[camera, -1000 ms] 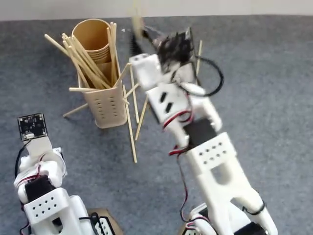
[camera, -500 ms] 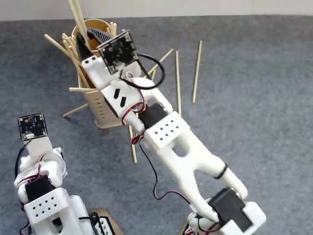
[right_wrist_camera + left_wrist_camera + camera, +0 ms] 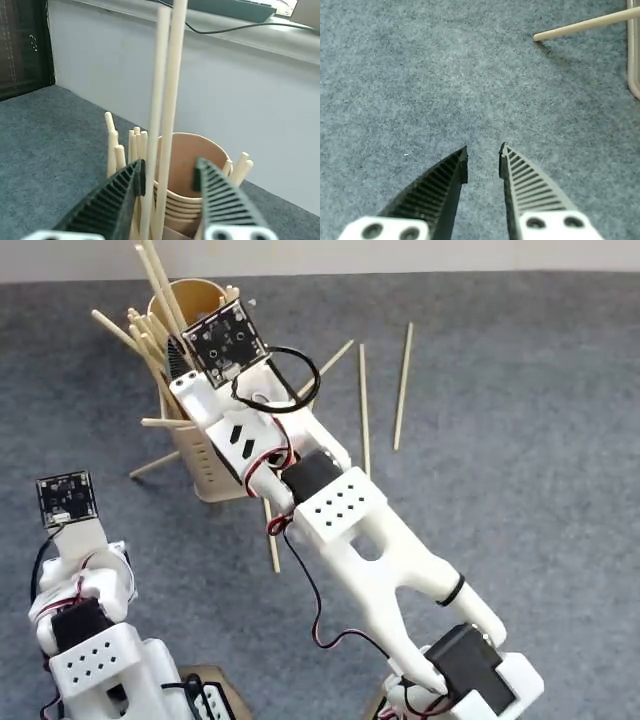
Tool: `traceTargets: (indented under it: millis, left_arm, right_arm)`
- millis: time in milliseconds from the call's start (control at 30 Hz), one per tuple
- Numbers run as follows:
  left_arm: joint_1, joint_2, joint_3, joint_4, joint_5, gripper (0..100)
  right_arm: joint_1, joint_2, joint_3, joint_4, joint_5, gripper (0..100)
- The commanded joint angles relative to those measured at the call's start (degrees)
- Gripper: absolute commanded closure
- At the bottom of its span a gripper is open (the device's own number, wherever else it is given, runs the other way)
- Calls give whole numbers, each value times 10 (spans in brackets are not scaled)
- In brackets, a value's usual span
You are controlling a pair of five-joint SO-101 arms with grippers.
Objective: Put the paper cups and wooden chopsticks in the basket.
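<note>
1. Overhead, we see the basket (image 3: 215, 468) standing at the far left of the grey worktop (image 3: 520, 460). The stacked paper cups (image 3: 190, 302) sit inside it, mouths up, and a bundle of wooden chopsticks (image 3: 150, 350) leans out of it toward the far left.
2. Right of the basket, two loose chopsticks (image 3: 363, 410) lie apart on the worktop, long axes running near to far. A slanted chopstick (image 3: 332, 357) lies between them and the basket. A fourth chopstick (image 3: 271, 537) runs near to far at the basket's near side.
3. Over the cups we find the right gripper (image 3: 169, 172), its jaws standing apart. A pair of chopsticks (image 3: 167, 75) rises nearly upright between them, close against one jaw, with a visible gap to the other.
4. At the near left, the left gripper (image 3: 483, 150) hangs above bare worktop, jaws slightly parted and pinching nothing. A chopstick end (image 3: 585, 24) lies well beyond its tips.
</note>
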Motion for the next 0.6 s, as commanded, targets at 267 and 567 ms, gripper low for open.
traceTargets:
  millis: [267, 567]
  left_arm:
    - [7, 1, -2, -10, 4, 860]
    - [7, 1, -2, -9, 4, 860]
  right_arm:
    - [18, -141, -80, 182, 1, 779]
    - [398, -142, -64, 365, -84, 779]
